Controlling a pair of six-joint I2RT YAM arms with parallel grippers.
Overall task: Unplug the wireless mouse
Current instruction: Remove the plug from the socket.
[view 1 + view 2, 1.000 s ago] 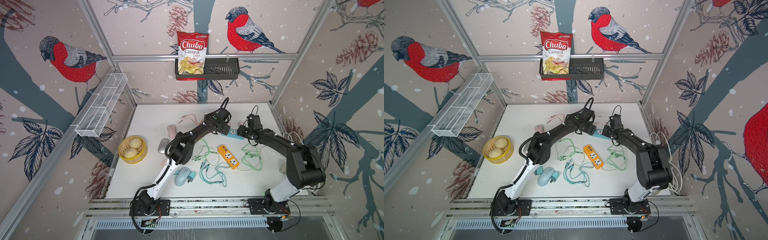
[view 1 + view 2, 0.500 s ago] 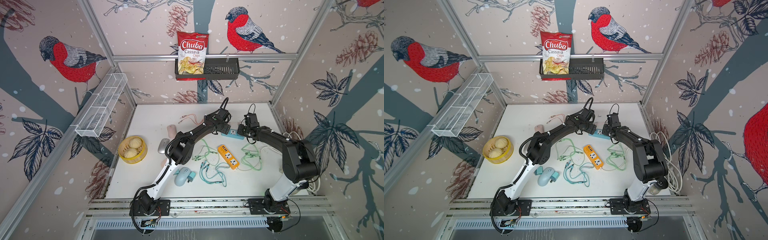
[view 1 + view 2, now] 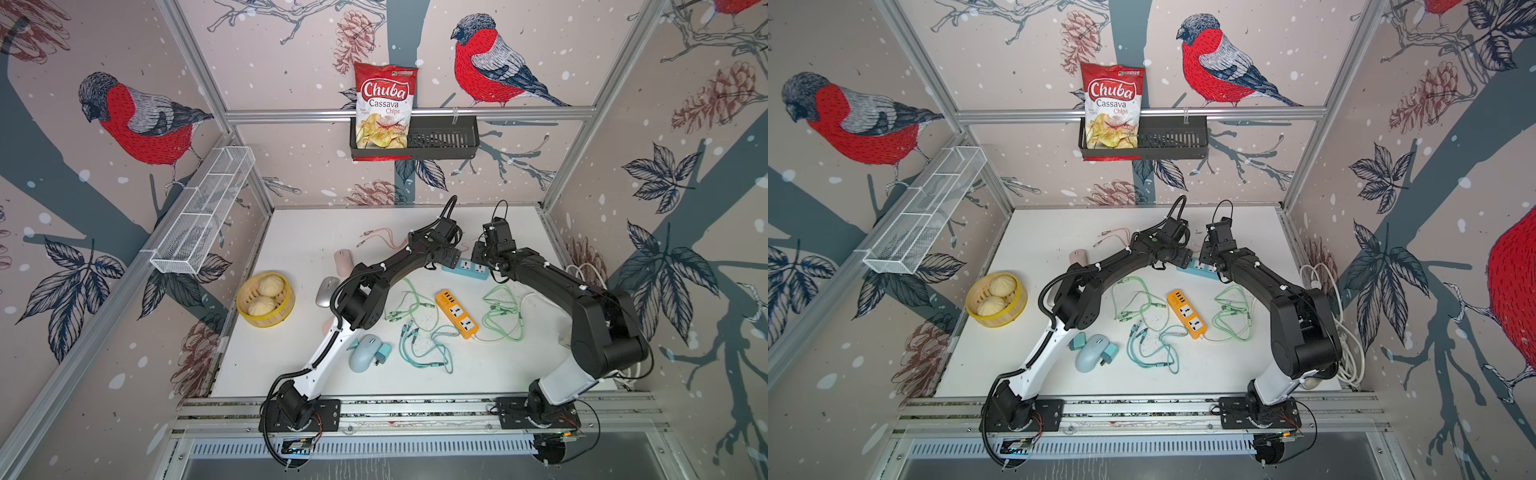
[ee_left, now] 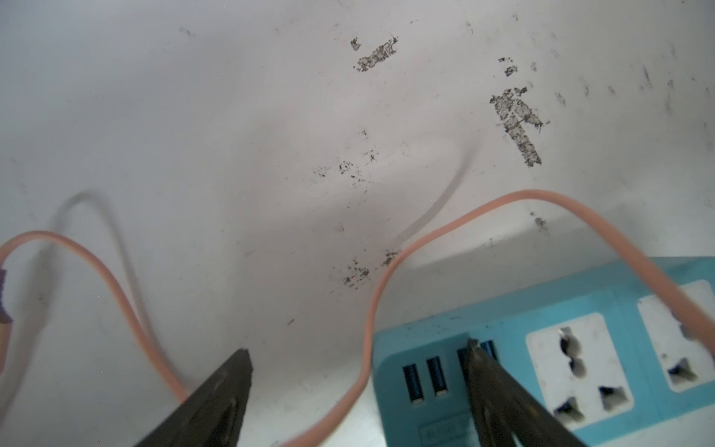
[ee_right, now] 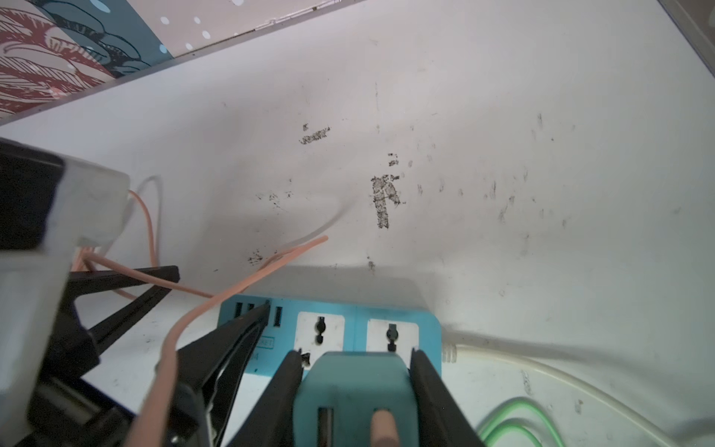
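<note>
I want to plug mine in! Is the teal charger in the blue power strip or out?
Out. The right claw grips the teal charger, and the sockets of the blue power strip look empty in the left wrist view.

Left arm (image 3: 361, 299), right arm (image 3: 598, 316) — black upper links, white base segments.

"What carries everything?"

"A white table (image 3: 299, 232). Its surface is scuffed with dark marks (image 4: 516, 124)."

"And toward its left side?"

"A bamboo steamer (image 3: 265, 300) with two buns sits at the edge. Near it lie a pink mouse (image 3: 343, 262) and a silver mouse (image 3: 327, 291). Closer to the front is a pale blue mouse (image 3: 365, 353), with a teal plug (image 3: 384, 352) touching it."

"The middle?"

"An orange power strip (image 3: 457, 313) lies between loops of green cable (image 3: 505, 308) and teal cable (image 3: 428, 365). Behind it sits a blue power strip (image 3: 469, 268), and a pink cable (image 3: 386, 240) trails toward the back wall."
</note>
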